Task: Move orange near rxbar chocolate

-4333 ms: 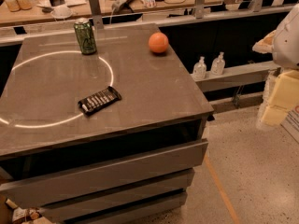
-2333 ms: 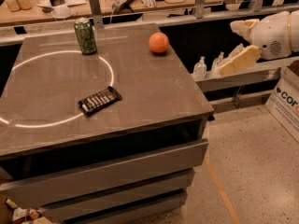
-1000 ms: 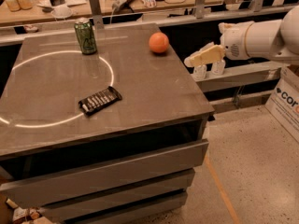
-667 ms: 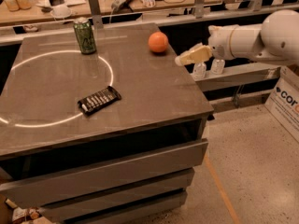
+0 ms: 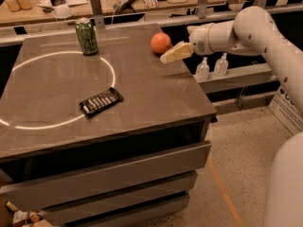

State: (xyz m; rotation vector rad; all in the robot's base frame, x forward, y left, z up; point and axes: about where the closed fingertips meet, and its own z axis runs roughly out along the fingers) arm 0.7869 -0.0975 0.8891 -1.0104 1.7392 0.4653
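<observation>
The grey worktop [image 5: 142,93] filled most of my view, with a bright ring of light on its left half. The white arm [image 5: 246,30] reached in over the right edge, and the gripper [image 5: 171,56] hung just beside the orange [image 5: 161,42], on its right. It was open, and it gripped nothing I could see. A green can [image 5: 86,37] stood near the far edge, left of centre. The rxbar chocolate [image 5: 100,101] lay flat near the middle of the worktop, well apart from the orange, which sat by the far edge toward the far right corner. I judged this the approach, with the grasp not yet made. The next move called for taking the fruit squarely, since it would roll at a glancing touch, then carrying it to the bar.
</observation>
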